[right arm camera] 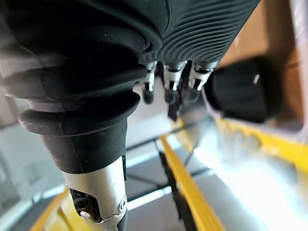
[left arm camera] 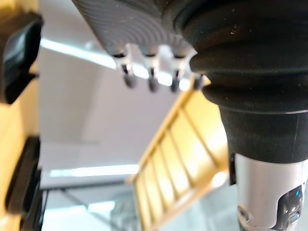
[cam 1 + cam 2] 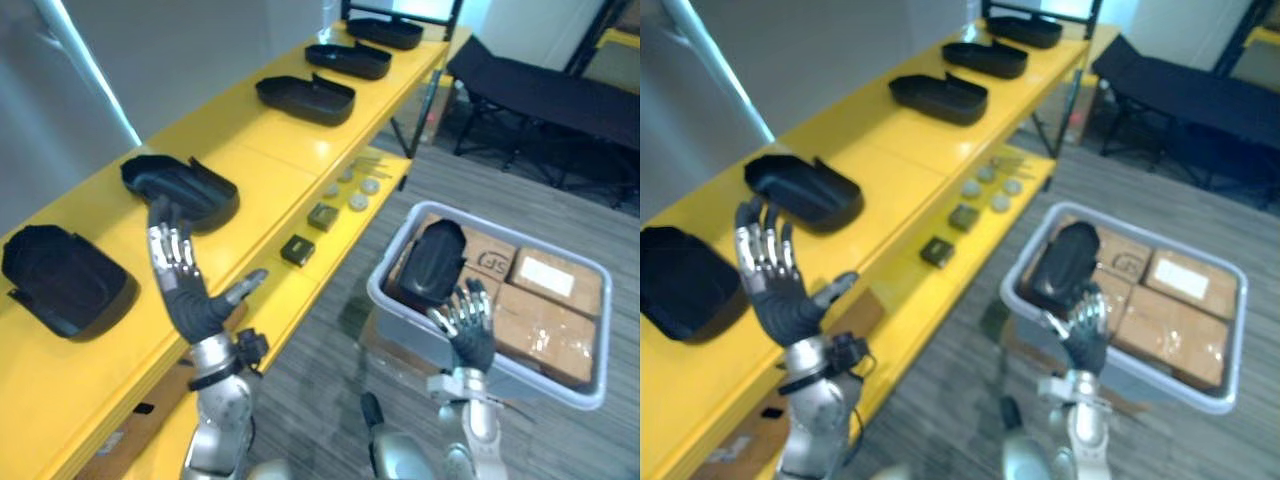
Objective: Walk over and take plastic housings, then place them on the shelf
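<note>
Grey bin (image 3: pixel 395 318) holds cardboard boxes (image 3: pixel 545 320) and one black housing (image 3: pixel 437 258); right hand (image 3: pixel 470 340) and left hand (image 3: pixel 195 305) both splayed, empty.

Bright, even indoor light falls on my work; the glossy yellow shelf (image 3: pixel 270 170) carries pale glare, a white strip light (image 2: pixel 91 169) glows past my left hand (image 2: pixel 144 29), and soft shadow pools under the grey plastic bin (image 3: pixel 395 245)

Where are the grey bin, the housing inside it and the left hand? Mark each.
grey bin (image 3: pixel 606 335), left eye view, right rim.
housing (image 3: pixel 438 258), left eye view, top shell.
left hand (image 3: pixel 190 300), left eye view, palm.
</note>
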Robot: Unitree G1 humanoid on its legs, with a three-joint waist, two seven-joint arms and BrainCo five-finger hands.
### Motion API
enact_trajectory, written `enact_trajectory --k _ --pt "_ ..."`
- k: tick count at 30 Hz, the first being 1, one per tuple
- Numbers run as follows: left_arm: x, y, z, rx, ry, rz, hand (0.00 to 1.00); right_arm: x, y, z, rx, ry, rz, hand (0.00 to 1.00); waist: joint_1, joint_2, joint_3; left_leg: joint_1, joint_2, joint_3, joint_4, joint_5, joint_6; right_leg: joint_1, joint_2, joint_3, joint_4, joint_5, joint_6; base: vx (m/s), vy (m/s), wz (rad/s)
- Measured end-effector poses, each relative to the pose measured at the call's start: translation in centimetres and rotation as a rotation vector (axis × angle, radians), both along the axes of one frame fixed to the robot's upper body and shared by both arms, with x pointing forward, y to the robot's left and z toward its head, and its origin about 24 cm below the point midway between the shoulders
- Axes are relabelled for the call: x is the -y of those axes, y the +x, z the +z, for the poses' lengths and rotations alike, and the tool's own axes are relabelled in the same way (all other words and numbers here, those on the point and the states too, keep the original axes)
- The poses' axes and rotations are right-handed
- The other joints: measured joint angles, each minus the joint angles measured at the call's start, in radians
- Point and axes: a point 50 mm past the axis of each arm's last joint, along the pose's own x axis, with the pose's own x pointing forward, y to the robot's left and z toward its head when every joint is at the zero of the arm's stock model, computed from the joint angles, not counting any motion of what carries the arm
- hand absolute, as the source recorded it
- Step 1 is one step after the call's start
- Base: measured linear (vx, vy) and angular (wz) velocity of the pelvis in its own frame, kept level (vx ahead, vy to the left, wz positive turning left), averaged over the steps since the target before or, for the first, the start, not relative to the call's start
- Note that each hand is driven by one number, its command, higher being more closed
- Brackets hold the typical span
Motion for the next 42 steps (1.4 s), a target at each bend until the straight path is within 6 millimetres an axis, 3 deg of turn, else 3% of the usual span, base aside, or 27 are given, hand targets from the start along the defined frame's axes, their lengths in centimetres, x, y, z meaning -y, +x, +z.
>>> enact_trajectory --k 1,3,6,8,9,11,12,13,14,15,16,18,20,23,26,29,33,37,39,42 --pt "-0.4 -0.1 -0.4 -0.029 0.008 0.026 0.0 -0.1 -0.3 -0.2 -0.005 -0.007 0.024 0.0 0.001 0.023 -0.009 -0.001 0.026 0.048 -0.03 0.027 0.019 -0.034 -0.036 -0.126 0.028 -0.084 -0.057 -0.18 0.055 -0.83" --pt "-1.0 0.0 -0.6 -0.038 0.043 0.059 0.0 -0.2 -0.3 -0.2 0.0 -0.011 0.047 0.0 0.001 0.014 -0.013 0.002 0.03 0.087 -0.065 0.057 0.02 -0.073 -0.072 -0.208 0.124 -0.081 -0.052 -0.1 -0.024 -0.61" --pt "-1.9 0.3 -1.5 -0.086 0.06 0.094 0.0 -0.4 -0.4 -0.3 -0.004 -0.01 0.057 0.0 0.003 0.013 -0.016 0.031 0.037 0.103 -0.146 0.113 0.007 -0.037 -0.144 -0.263 0.341 -0.1 -0.078 -0.03 -0.048 -0.22" --pt "-2.5 0.4 -1.9 -0.112 0.068 0.089 0.0 -0.5 -0.5 -0.7 -0.021 -0.007 0.055 0.0 0.008 -0.012 -0.032 0.029 0.022 0.102 -0.192 0.146 -0.013 -0.014 -0.158 -0.274 0.324 -0.094 -0.027 0.03 -0.128 -0.12" --pt "-2.7 0.5 -2.2 -0.135 0.057 0.086 0.0 -0.5 -0.4 -0.7 -0.024 -0.011 0.054 0.0 0.005 0.006 -0.038 0.027 0.015 0.101 -0.241 0.181 -0.017 -0.015 -0.149 -0.294 0.277 -0.057 0.003 0.01 -0.127 -0.15" --pt "-2.8 0.6 -2.3 -0.143 0.071 0.077 0.0 -0.4 -0.4 -1.1 -0.041 -0.019 0.049 0.0 0.002 0.03 -0.051 0.012 0.014 0.107 -0.308 0.225 -0.016 -0.024 -0.118 -0.298 0.183 0.016 0.025 -0.02 -0.082 -0.27" --pt "-3.2 0.6 -2.1 -0.134 0.075 0.09 0.0 -0.4 -0.2 -1.1 -0.048 -0.037 0.045 0.0 0.007 0.036 -0.056 -0.008 0.022 0.133 -0.325 0.235 -0.009 -0.015 -0.096 -0.297 0.08 0.078 0.055 -0.05 -0.076 -0.54" --pt "-3.5 0.6 -2.0 -0.13 0.077 0.103 0.0 -0.3 0.0 -1.0 -0.042 -0.047 0.045 0.0 0.014 0.04 -0.055 -0.02 0.035 0.148 -0.328 0.236 -0.007 -0.002 -0.091 -0.294 0.031 0.091 0.059 -0.07 -0.087 -0.48" --pt "-3.9 0.8 -2.1 -0.135 0.06 0.113 0.0 -0.4 0.0 -1.1 -0.053 -0.04 0.036 0.0 0.013 0.036 -0.051 -0.023 0.037 0.157 -0.323 0.24 -0.014 -0.001 -0.098 -0.309 0.086 -0.009 -0.009 -0.02 -0.118 -0.25" --pt "-4.1 0.8 -2.2 -0.141 0.058 0.119 0.0 -0.4 -0.1 -1.8 -0.093 -0.038 0.035 0.0 0.009 0.018 -0.061 -0.019 0.026 0.159 -0.315 0.253 -0.034 0.022 -0.098 -0.338 0.072 -0.054 0.013 0.0 -0.148 -0.15" --pt "-4.2 0.8 -2.2 -0.14 0.052 0.124 0.0 -0.3 -0.2 -2.1 -0.11 -0.041 0.035 0.0 0.007 0.013 -0.061 -0.023 0.025 0.161 -0.31 0.253 -0.035 0.034 -0.093 -0.344 0.035 -0.054 0.016 -0.02 -0.191 -0.17" --pt "-4.2 0.7 -2.2 -0.135 0.022 0.149 0.0 0.2 0.4 -2.1 -0.122 -0.061 0.038 0.0 0.002 0.041 -0.044 -0.051 0.038 0.161 -0.302 0.264 -0.052 0.061 -0.057 -0.339 -0.085 0.021 0.0 -0.06 -0.139 -0.19" --pt "-4.0 0.7 -2.1 -0.128 -0.004 0.156 0.0 0.9 0.7 -2.0 -0.126 -0.076 0.024 0.0 -0.001 0.048 -0.018 -0.058 0.041 0.161 -0.299 0.267 -0.056 0.069 -0.044 -0.324 -0.134 0.049 -0.009 -0.07 -0.076 -0.23" --pt "-3.2 0.8 -1.8 -0.116 -0.013 0.105 0.0 2.1 1.0 -1.8 -0.139 -0.106 0.004 0.0 -0.001 0.047 0.02 -0.056 0.043 0.15 -0.283 0.255 -0.043 0.063 -0.029 -0.289 -0.141 0.048 -0.01 -0.07 -0.03 -0.36" --pt "-1.4 1.0 -2.5 -0.178 -0.002 -0.075 0.0 3.1 1.2 -1.7 -0.149 -0.13 -0.019 0.0 0.0 0.041 0.031 -0.055 0.039 0.121 -0.266 0.236 -0.049 0.058 -0.019 -0.258 -0.148 0.051 -0.012 -0.09 0.033 -0.34" --pt "1.4 1.1 -4.5 -0.314 0.11 -0.292 0.0 3.9 1.7 -2.0 -0.164 -0.138 -0.028 0.0 0.0 0.038 0.033 -0.058 0.018 0.068 -0.259 0.228 -0.042 0.059 -0.03 -0.256 -0.148 0.061 -0.007 -0.04 0.08 -0.03" --pt "3.7 1.0 -9.6 -0.594 0.217 -0.485 0.0 5.0 5.1 -2.0 -0.179 -0.137 -0.038 0.0 0.004 0.034 0.049 -0.087 -0.025 0.032 -0.23 0.219 -0.026 0.049 -0.074 -0.257 -0.143 0.084 0.009 -0.06 0.136 0.08" --pt "3.6 1.3 -13.3 -0.783 0.234 -0.48 0.0 7.2 9.5 -0.9 -0.194 -0.08 -0.099 0.0 0.046 0.034 0.108 -0.14 -0.06 -0.002 -0.168 0.205 -0.003 0.039 -0.116 -0.266 -0.139 0.107 0.026 -0.1 0.149 0.25" --pt "2.8 1.2 -16.2 -0.926 0.244 -0.415 0.0 8.9 12.4 0.6 -0.193 -0.004 -0.113 0.0 0.06 0.042 0.147 -0.191 -0.076 -0.051 -0.115 0.195 0.011 0.038 -0.138 -0.305 -0.139 0.117 0.034 -0.14 0.112 0.49" --pt "1.3 0.1 -19.0 -1.067 0.242 -0.338 0.0 10.3 14.8 3.0 -0.158 0.036 -0.108 0.0 0.098 0.052 0.18 -0.244 -0.079 -0.08 -0.059 0.179 0.018 0.03 -0.147 -0.328 -0.139 0.122 0.032 -0.13 0.078 0.34"
